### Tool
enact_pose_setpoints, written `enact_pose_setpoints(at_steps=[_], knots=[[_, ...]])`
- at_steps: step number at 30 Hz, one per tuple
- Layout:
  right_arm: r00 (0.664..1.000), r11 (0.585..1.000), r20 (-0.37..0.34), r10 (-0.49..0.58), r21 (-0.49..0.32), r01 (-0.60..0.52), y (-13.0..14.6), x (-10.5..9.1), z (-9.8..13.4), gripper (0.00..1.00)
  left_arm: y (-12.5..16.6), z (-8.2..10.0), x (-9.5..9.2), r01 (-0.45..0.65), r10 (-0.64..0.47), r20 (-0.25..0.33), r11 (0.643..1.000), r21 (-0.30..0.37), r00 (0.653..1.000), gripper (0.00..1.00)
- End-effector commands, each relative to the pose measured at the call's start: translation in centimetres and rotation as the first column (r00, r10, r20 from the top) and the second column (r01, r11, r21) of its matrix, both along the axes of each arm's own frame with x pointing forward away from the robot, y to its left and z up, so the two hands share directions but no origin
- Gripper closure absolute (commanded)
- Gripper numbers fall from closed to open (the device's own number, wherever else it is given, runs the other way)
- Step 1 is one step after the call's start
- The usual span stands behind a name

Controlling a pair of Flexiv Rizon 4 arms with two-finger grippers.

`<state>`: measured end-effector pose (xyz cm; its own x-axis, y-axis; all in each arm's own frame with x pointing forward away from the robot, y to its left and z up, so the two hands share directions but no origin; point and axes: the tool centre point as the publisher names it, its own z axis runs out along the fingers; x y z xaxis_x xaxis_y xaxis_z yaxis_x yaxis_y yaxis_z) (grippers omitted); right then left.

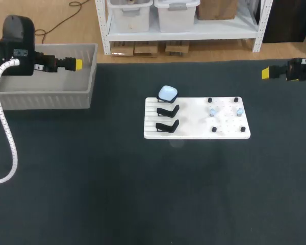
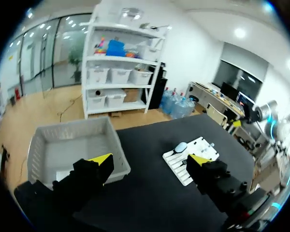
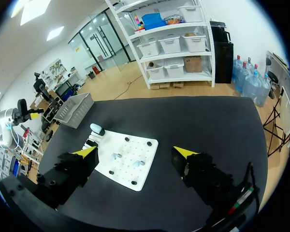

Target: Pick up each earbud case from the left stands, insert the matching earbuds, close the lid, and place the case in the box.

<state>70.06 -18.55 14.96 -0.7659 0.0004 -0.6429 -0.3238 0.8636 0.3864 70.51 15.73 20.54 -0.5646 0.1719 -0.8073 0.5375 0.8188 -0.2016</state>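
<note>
A pale blue earbud case [image 1: 167,93] sits shut on the rearmost of three black stands, on the left part of a white board [image 1: 196,131]. The other two stands [image 1: 168,109] are bare. Two small bluish earbuds [image 1: 212,112] rest on the board's right part among black pegs. My left gripper [image 1: 77,64] hangs open above the grey box [image 1: 46,94], far left of the board. My right gripper [image 1: 266,73] is open at the far right, well clear of the board. In the left wrist view the case [image 2: 181,146] lies far ahead of the open gripper [image 2: 150,162]. The right wrist view shows case [image 3: 96,129] and earbuds [image 3: 116,156] ahead of its open gripper [image 3: 135,152].
The grey box [image 2: 72,145] stands at the table's back left corner, and a white object shows inside it. A white cable [image 1: 5,132] loops down from my left arm over the table's left edge. The dark tabletop [image 1: 153,194] spreads wide around the board.
</note>
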Motion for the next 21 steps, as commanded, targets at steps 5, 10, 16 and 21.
enact_pose_setpoints(at_steps=[5, 10, 16, 21], knots=[[1.000, 1.000, 0.000, 0.000, 0.000, 0.000, 0.0, 0.0, 0.0, 0.00, -1.4, 0.5, 0.3, 0.321, -0.310, 0.174, 0.946, -0.037, 0.935, 0.00], [1.000, 1.000, 0.000, 0.000, 0.000, 0.000, 0.0, 0.0, 0.0, 0.00, -2.8, 0.3, 0.6, 0.465, -0.454, 0.221, 0.885, 0.004, 0.863, 0.00], [1.000, 1.000, 0.000, 0.000, 0.000, 0.000, 0.0, 0.0, 0.0, 0.00, -4.4, -0.2, 1.0, 0.605, -0.590, 0.237, 0.796, 0.011, 0.772, 0.00], [1.000, 1.000, 0.000, 0.000, 0.000, 0.000, 0.0, 0.0, 0.0, 0.00, -5.7, -1.1, 1.5, 0.700, -0.681, 0.249, 0.714, 0.014, 0.689, 0.00]])
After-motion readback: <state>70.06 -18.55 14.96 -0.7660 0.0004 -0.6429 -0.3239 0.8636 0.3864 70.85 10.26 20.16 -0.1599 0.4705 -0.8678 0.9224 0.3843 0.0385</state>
